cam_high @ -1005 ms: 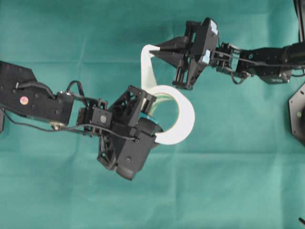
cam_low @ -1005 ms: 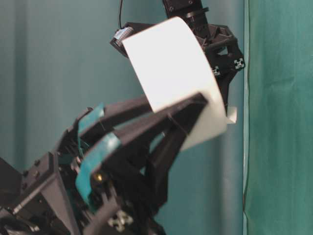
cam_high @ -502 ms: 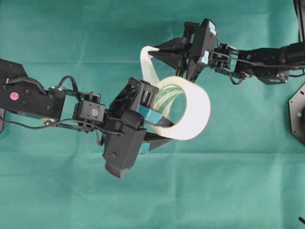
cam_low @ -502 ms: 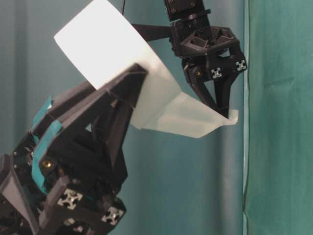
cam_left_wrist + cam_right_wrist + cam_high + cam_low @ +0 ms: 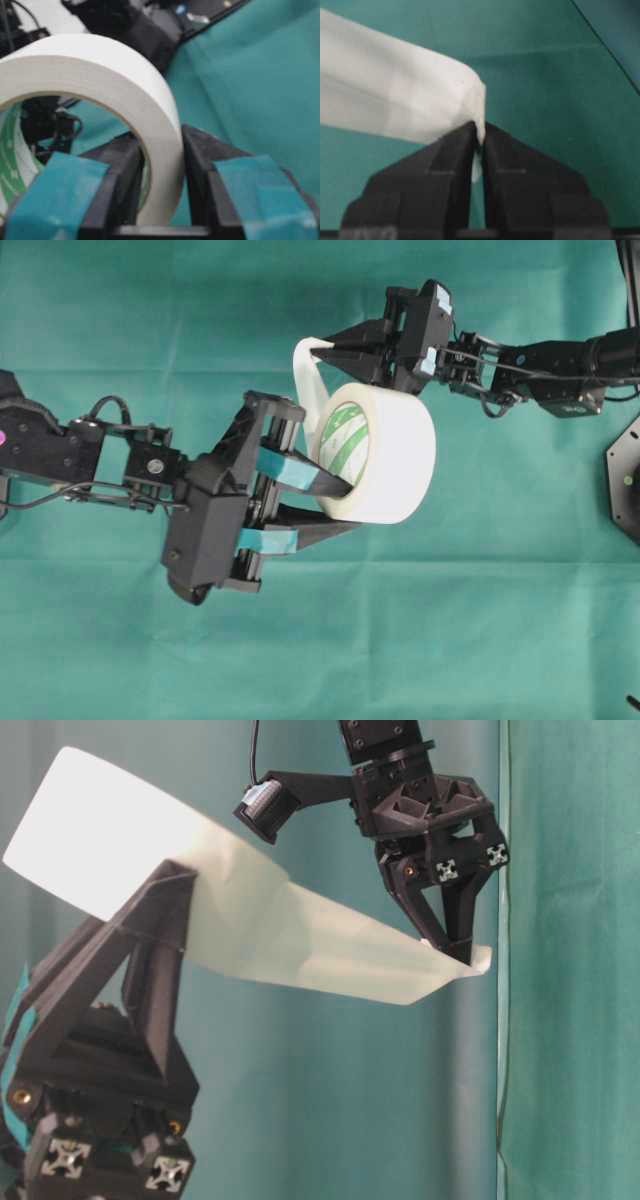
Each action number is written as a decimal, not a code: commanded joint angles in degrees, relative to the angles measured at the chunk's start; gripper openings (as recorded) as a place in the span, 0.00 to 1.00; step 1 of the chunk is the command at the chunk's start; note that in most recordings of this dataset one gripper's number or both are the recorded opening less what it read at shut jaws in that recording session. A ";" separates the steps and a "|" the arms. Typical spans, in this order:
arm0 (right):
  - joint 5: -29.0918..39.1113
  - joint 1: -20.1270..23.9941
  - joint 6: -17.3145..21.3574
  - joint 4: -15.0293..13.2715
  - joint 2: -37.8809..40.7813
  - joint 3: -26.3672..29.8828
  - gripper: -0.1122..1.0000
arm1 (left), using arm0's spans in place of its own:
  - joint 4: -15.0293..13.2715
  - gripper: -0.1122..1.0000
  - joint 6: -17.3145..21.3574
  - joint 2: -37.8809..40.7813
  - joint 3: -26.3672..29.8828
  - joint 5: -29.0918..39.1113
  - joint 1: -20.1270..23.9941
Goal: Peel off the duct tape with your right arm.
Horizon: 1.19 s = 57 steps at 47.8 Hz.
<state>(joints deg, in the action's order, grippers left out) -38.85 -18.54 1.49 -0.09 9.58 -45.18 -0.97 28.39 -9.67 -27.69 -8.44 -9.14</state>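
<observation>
The left tool (image 5: 335, 508) clamps the roll (image 5: 380, 455) by its wall, one finger through the core, holding it in the air over the middle of the counter (image 5: 500, 620) so the right tool (image 5: 325, 348), pinched shut on the strip (image 5: 330, 945), has something to pull against, its arm reaching in level from the right edge.

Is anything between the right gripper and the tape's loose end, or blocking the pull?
Nothing visible. The right gripper is shut directly on the loose strip end, and the left gripper clamps the duct tape roll in the air.
</observation>
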 commanded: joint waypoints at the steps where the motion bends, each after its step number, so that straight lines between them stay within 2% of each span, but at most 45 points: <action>1: 0.97 -2.29 0.00 0.44 -0.35 0.53 0.02 | 0.18 0.28 1.32 -4.04 0.62 -4.31 -2.20; 21: 2.29 -2.29 1.85 0.18 0.79 0.35 0.02 | 0.09 0.28 10.55 -5.89 -2.55 -13.54 -1.93; 48: 2.37 -2.29 1.93 0.09 0.79 0.18 0.02 | 0.09 0.28 11.69 -6.50 -3.52 -16.35 -1.76; 57: 2.37 -2.29 2.02 0.09 0.79 -0.18 0.02 | 0.00 0.28 15.82 -6.77 -4.66 -17.05 -0.18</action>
<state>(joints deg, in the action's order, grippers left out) -37.35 -18.54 3.43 -0.35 10.63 -45.26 -1.14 42.63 -12.83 -33.66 -23.12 -8.70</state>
